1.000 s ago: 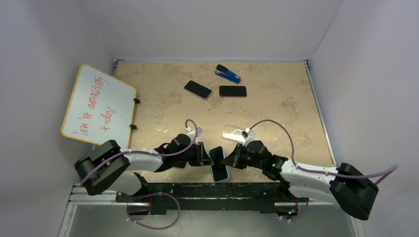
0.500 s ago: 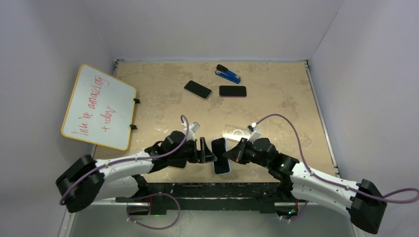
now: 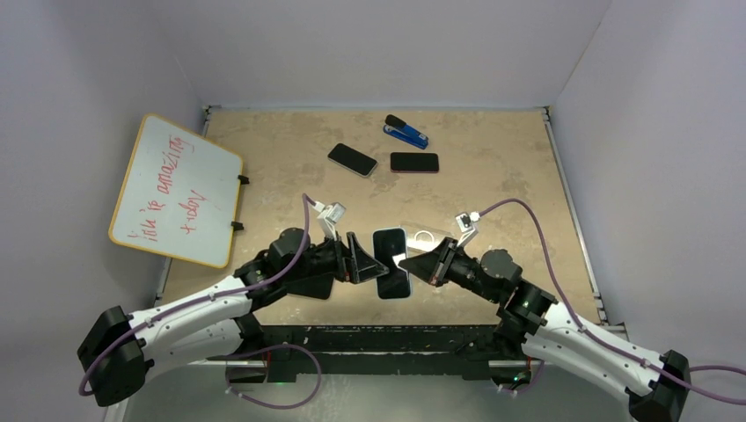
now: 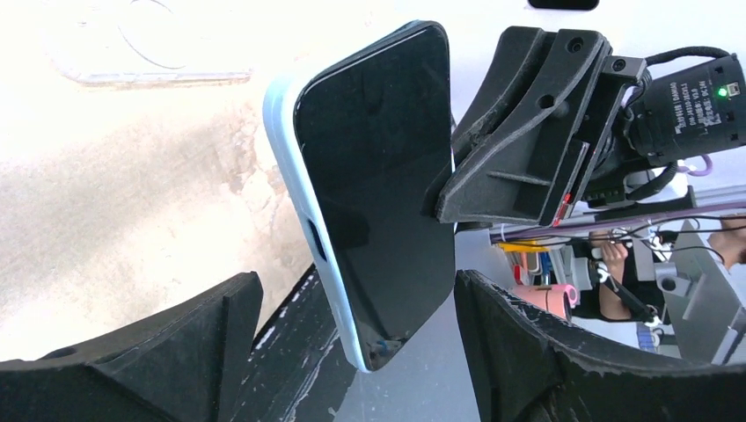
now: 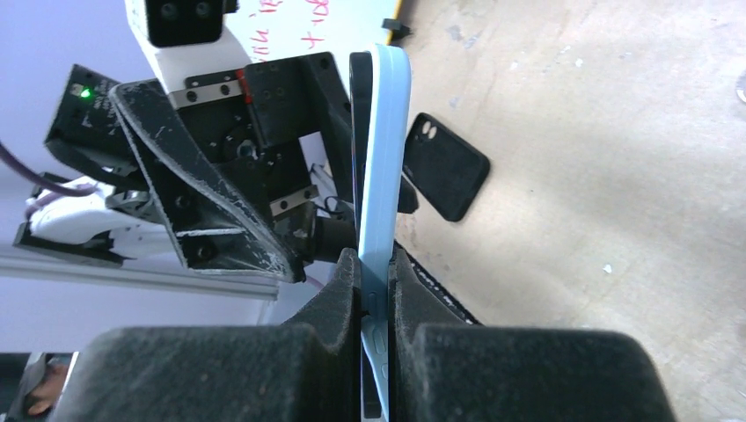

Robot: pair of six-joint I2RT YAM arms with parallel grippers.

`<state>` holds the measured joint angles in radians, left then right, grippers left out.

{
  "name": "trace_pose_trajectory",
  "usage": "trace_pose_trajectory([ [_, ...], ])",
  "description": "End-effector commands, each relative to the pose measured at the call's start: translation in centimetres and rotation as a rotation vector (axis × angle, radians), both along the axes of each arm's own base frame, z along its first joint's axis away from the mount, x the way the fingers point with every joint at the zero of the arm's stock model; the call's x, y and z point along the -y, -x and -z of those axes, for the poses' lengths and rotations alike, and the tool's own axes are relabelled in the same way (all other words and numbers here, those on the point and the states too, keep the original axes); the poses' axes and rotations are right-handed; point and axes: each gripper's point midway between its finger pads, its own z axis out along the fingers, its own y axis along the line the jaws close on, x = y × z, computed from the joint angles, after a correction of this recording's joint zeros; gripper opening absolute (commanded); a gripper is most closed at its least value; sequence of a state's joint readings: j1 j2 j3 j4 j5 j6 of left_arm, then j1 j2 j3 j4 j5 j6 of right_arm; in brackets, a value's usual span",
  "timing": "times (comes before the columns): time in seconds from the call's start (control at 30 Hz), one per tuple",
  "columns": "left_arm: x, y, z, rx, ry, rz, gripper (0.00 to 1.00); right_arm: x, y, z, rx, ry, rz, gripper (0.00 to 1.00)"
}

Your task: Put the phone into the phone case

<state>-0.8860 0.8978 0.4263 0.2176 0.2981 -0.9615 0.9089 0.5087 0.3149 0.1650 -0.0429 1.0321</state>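
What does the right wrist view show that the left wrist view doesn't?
Only the right wrist view shows the black phone case lying flat on the table, the whiteboard corner, and the phone seen edge-on, pinched in the right gripper. Only the left wrist view shows the phone's dark screen face-on and the clear case lying on the table behind it. Both show the light-blue phone, the tan table, and the opposite arm's gripper close by; the left gripper is open.

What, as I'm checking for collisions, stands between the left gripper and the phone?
Nothing visible does. The phone, clamped in the right gripper, sits unobstructed just ahead of the open fingers of the left gripper.
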Motion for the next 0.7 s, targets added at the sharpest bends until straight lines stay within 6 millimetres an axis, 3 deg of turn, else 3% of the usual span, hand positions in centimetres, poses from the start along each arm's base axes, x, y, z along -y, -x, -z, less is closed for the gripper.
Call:
trace_pose_trajectory([
  [0.0, 1.2, 0.2, -3.7, 0.037, 0.099, 0.05, 0.83, -0.7, 0.9, -7.7, 0.129, -0.217, -0.062, 0.0],
  [0.17, 1.9, 0.5, -4.0, 0.022, 0.142, 0.078, 0.82, -1.1, 1.1, -7.8, 0.124, -0.241, -0.085, 0.0],
  [0.27, 2.0, 0.8, -4.7, 0.017, 0.193, 0.09, 0.75, -1.2, 1.3, -7.8, 0.118, -0.253, -0.096, 0.0],
  [0.43, 2.0, 1.1, -6.2, 0.009, 0.282, 0.095, 0.4, -1.4, 1.6, -7.0, 0.103, -0.233, -0.116, 0.01],
  [0.6, 1.9, 1.1, -7.2, 0.028, 0.327, 0.093, 0.02, -1.2, 2.2, -5.9, 0.086, -0.203, -0.138, 0.4],
  [0.67, 1.8, 1.1, -7.7, 0.041, 0.335, 0.089, 0.0, -1.1, 2.8, -5.3, 0.078, -0.186, -0.161, 0.53],
])
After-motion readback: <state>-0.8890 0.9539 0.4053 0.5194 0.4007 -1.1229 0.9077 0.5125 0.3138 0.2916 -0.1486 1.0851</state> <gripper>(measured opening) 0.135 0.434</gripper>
